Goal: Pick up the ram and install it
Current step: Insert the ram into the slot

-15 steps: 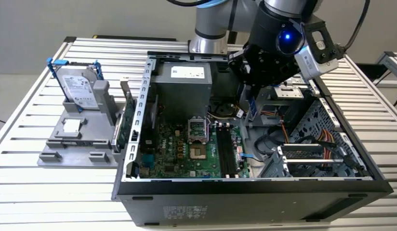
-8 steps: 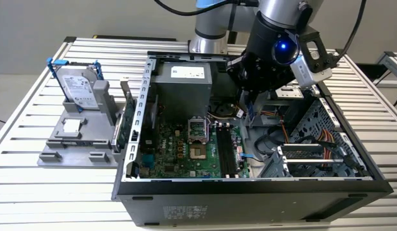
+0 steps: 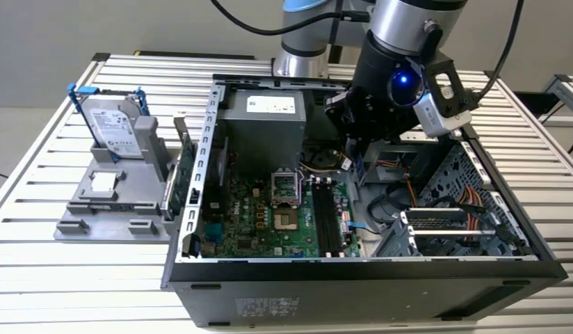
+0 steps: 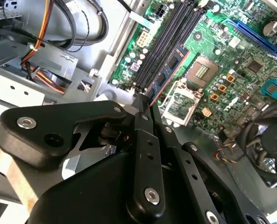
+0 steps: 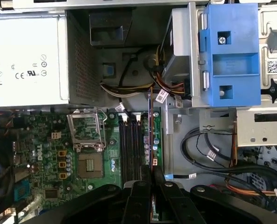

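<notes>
- The ram (image 4: pixel 172 66) is pinched edge-on between the fingertips of my claw (image 4: pixel 143 100), hanging near the drive cage, not yet over the motherboard's (image 4: pixel 231 60) row of black memory slots (image 4: pixel 168 39). In the first wrist view the stick (image 5: pixel 150 135) reads as a thin upright line just beside the slots (image 5: pixel 131 149), so I judge it is held on edge to go straight down into one.
- The claw's fingers (image 5: pixel 158 176) are pressed together about the middle of the stick's length, leaving both ends free.
- From the exterior view the claw (image 3: pixel 353 149) is over the open computer case (image 3: pixel 361 278), behind and to the right of the slots (image 3: pixel 325 216); the stick is not in a slot yet.
- The empty processor socket (image 5: pixel 89 165) lies just beside the slots, its metal frame open.
- The grey power supply (image 5: pixel 26 56) carries a white label with certification marks; I do not read them off. The blue plastic bracket (image 5: pixel 229 51) on the drive cage has a small barcode sticker near it, too small to make out.
- Outside the case, on the exterior view's left, a silver hard drive (image 3: pixel 110 125) stands upright in a grey holder (image 3: pixel 92 209), and a green card (image 3: pixel 180 174) stands near the case wall, both parked upright for an easy grab, I think. The drive's label is unreadable.
</notes>
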`<state>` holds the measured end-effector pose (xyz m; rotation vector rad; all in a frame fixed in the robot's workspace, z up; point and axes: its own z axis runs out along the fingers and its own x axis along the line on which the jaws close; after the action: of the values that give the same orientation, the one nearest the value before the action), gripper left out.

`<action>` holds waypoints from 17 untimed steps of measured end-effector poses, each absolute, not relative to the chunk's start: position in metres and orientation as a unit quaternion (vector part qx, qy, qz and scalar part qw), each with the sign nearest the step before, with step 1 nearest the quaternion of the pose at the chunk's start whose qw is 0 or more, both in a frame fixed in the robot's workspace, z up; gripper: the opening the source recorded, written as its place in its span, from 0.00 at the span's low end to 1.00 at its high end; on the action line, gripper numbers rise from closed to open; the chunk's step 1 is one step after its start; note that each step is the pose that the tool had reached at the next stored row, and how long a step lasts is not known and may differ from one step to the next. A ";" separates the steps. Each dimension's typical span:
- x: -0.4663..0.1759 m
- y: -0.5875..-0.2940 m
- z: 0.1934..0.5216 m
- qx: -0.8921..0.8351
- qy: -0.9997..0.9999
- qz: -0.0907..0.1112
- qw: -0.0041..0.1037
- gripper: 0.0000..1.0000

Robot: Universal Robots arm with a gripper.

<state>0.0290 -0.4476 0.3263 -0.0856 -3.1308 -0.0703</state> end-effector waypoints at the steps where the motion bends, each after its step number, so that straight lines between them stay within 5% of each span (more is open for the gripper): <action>1: 0.029 -0.448 0.324 -0.027 -0.999 -0.022 0.004 0.00; 17: 0.029 -0.449 0.308 -0.027 -0.999 -0.022 0.005 0.00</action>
<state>0.0290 -0.4487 0.3077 -0.0857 -3.1287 -0.0703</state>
